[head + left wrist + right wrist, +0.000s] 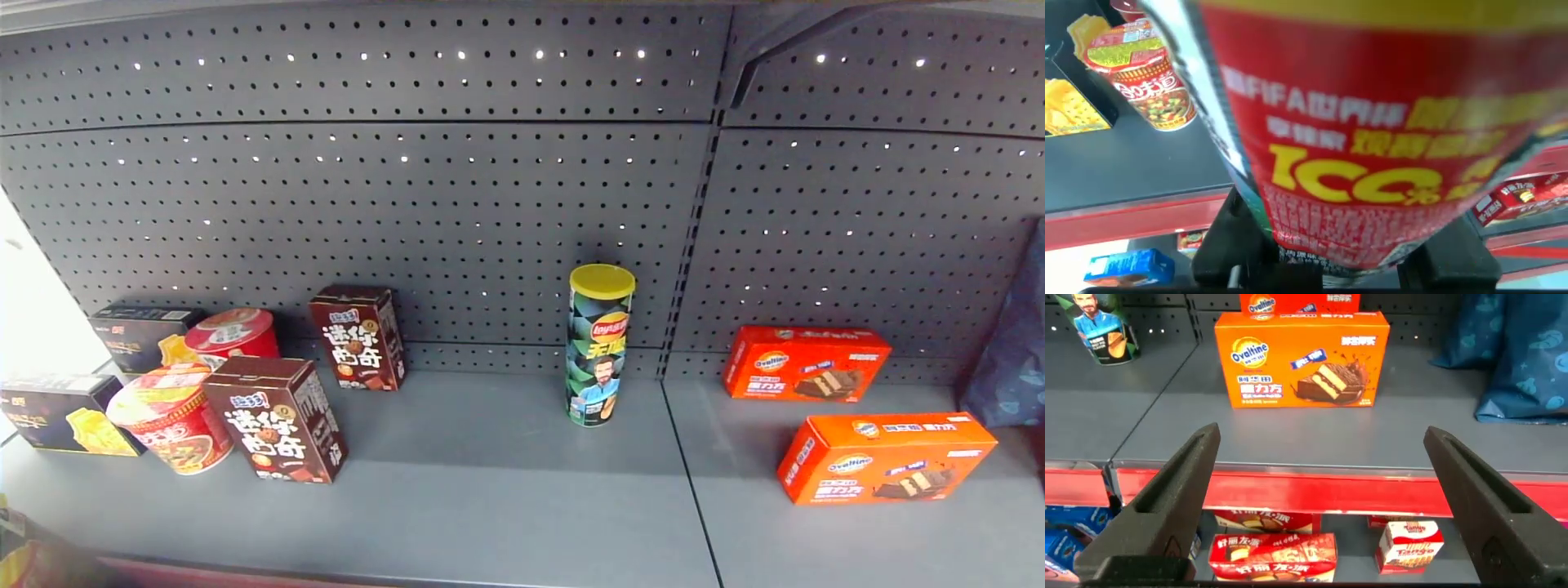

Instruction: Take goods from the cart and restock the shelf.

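1. Head view: goods on the shelf (pixel 490 506) face outward so their labels read. A chip can (pixel 601 343) stands upright at mid-shelf.
2. Left wrist view: my left gripper (pixel 1343 253) is clamped on a red can (pixel 1372 122), a finger on either side. It is off the shelf's near edge, beside the cup noodles (pixel 1147 77). I judge its long axis roughly upright and slightly tilted, ready for standing.
3. Right wrist view: my right gripper (pixel 1323 433) gapes wide and holds nothing, facing the orange box (pixel 1301 359). I'd say it is parked clear.

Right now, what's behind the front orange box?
A second orange box, nearer the pegboard panel. In the right wrist view, the front orange box covers most of it.
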`<state>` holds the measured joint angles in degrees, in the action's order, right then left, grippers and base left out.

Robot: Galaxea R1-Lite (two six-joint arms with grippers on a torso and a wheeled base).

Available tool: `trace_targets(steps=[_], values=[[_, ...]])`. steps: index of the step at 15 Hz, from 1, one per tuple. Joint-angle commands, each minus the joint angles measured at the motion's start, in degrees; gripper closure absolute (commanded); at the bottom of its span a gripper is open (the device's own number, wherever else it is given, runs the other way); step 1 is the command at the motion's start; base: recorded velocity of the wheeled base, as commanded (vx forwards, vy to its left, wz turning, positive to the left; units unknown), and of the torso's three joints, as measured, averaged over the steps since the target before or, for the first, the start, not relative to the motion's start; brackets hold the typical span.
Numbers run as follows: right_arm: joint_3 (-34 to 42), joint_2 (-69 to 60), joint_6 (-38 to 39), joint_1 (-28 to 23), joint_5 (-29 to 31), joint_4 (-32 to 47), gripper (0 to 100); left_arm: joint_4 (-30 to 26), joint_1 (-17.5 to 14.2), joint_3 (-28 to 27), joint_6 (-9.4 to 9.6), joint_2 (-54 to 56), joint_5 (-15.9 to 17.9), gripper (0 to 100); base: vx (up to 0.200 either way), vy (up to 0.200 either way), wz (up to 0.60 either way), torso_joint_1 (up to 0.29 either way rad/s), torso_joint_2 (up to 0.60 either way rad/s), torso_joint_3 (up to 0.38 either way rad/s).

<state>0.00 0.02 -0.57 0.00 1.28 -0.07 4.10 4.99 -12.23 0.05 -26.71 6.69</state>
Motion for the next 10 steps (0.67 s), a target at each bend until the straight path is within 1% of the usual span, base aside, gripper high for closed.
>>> trace_targets(steps=[1, 7, 9, 10], values=[[0.0, 0.0, 0.0, 0.0, 0.0, 0.0, 0, 0.0, 0.0, 0.2, -0.49, -0.1, 0.0, 100, 0.000, 0.000, 0.00, 0.000, 0.00, 0.000], [0.0, 0.0, 0.0, 0.0, 0.0, 0.0, 0, 0.0, 0.0, 0.9, -0.58, 1.0, 0.0, 100, 0.000, 0.000, 0.00, 0.000, 0.00, 0.000], [0.0, 0.0, -0.1, 0.0, -0.1, 0.0, 0, -0.1, 0.0, 0.9, -0.58, 1.0, 0.0, 100, 0.000, 0.000, -0.60, 0.005, 0.00, 0.002], [0.0, 0.0, -0.1, 0.0, -0.1, 0.0, 0, -0.1, 0.0, 0.9, -0.58, 1.4, 0.0, 100, 0.000, 0.000, 0.00, 0.000, 0.00, 0.000]])
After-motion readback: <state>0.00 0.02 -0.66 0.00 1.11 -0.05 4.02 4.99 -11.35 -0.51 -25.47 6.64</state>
